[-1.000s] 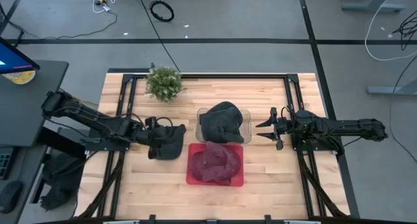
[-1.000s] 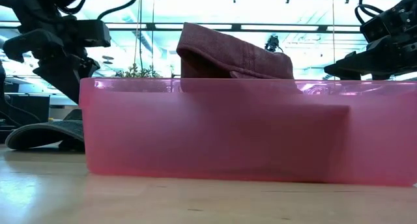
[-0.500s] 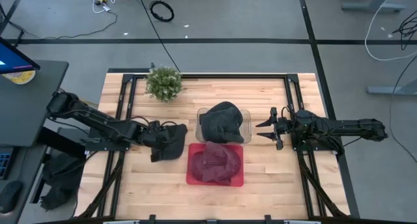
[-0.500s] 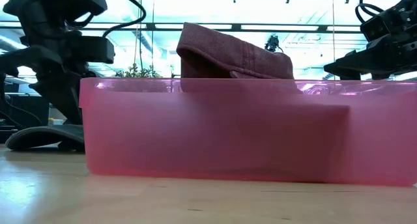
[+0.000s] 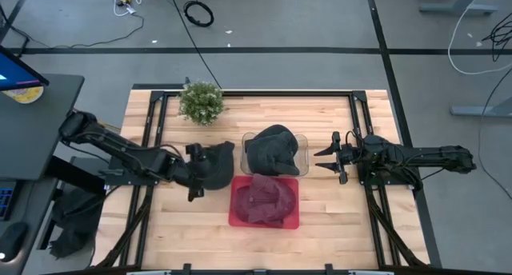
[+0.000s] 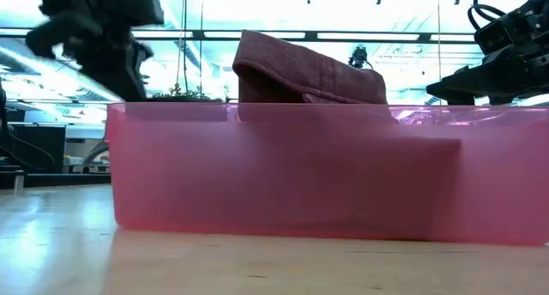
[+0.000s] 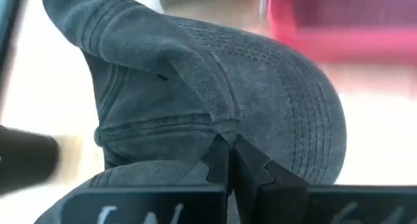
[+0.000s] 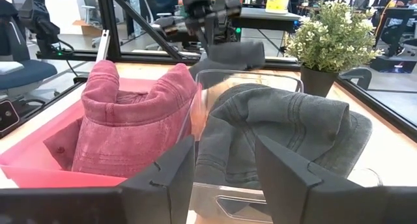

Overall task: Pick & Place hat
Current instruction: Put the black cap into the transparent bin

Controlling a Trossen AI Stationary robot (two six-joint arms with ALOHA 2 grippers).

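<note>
Clamping tight on a dark gray hat, left pincer holding it above the desk, beside potted plant, clear bin, red bin. Hovering spread and empty: right pincer.

Dark jointed arms, black toothed fingers

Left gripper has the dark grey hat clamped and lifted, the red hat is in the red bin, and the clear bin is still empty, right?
Not quite: the clear bin is not empty; the high view shows a dark grey hat already in it. The rest holds: the left gripper is shut on the lifted grey hat, and the red hat lies in the red bin.
</note>
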